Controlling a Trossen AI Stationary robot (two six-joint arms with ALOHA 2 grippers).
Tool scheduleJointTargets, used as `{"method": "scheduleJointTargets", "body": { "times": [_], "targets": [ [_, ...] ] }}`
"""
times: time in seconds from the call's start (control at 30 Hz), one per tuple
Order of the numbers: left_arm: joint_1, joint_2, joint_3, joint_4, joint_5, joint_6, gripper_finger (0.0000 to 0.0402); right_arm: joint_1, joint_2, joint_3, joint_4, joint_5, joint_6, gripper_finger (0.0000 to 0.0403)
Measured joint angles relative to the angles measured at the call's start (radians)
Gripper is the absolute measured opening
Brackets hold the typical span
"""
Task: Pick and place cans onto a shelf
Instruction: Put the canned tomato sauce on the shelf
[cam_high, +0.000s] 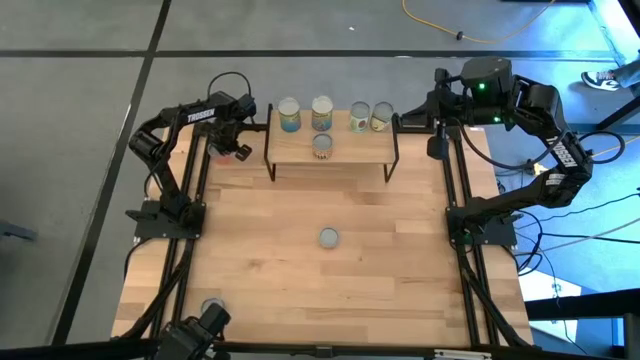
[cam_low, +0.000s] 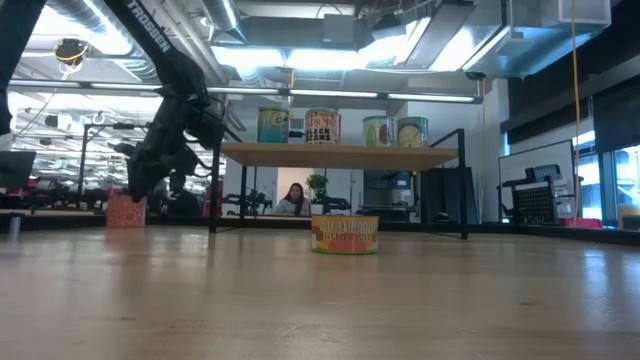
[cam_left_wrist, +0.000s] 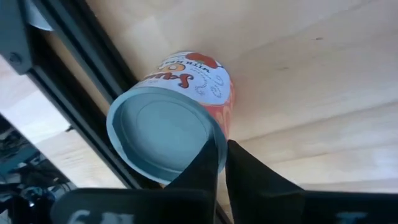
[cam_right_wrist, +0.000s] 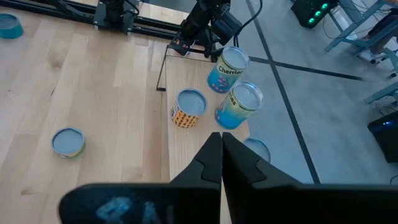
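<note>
The shelf stands at the table's far edge, with several cans on its plank top, among them a blue-green one and a yellow one. A red-orange can stands upright on the table left of the shelf; it also shows in the low view. My left gripper is shut right over this can's top rim. My right gripper is shut and empty, raised over the shelf's right end. A wider can stands on the table's middle. My left gripper's shut fingertips stand at the near rim of the red-orange can's silvery top, slanting down from above. I cannot tell whether they touch it. The can stands on the table on its base.
A blue-green can stands at the table's near left corner. The shelf's black legs stand close to the red-orange can. Black frame rails run along both table sides. A person sits far off in the room beyond.
</note>
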Motion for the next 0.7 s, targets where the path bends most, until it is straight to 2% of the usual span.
{"method": "scheduleJointTargets", "body": {
  "times": [0.4,0.7],
  "targets": [
    [-0.033,-0.013,0.006,-0.077,0.013,-0.004,0.0004,0.0,0.0,0.0,0.0,0.0,0.0,0.0005],
    [-0.049,-0.149,0.161,-0.234,0.008,-0.026,0.0003,0.0,0.0,0.0,0.0,0.0,-0.001,0.0005]
  ]
}}
